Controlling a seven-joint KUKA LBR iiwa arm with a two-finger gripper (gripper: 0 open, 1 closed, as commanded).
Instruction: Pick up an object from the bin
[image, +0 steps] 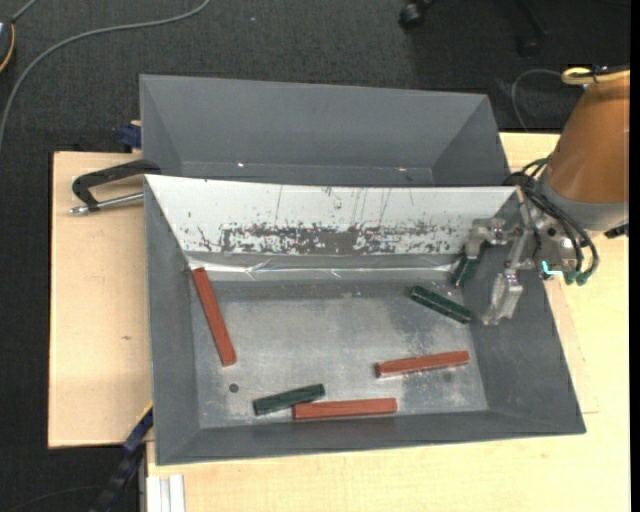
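I saw the tool (482, 298) at the right side of the grey bin (170, 330), fingers apart, nothing between them that I could see. Nearest thing was a short dark green bar (440, 303), flat on the bin floor just left of the tool and tilted. Whether it touched the nearer finger, I couldn't tell. Below-left of the tool, near it, lay a red-brown bar (422, 365). Further left of the tool, by the front wall, a second red-brown bar (345, 408) had another dark green bar (288, 399) touching its left end. Far left of the tool, a third red-brown bar (213, 315) lay slanted.
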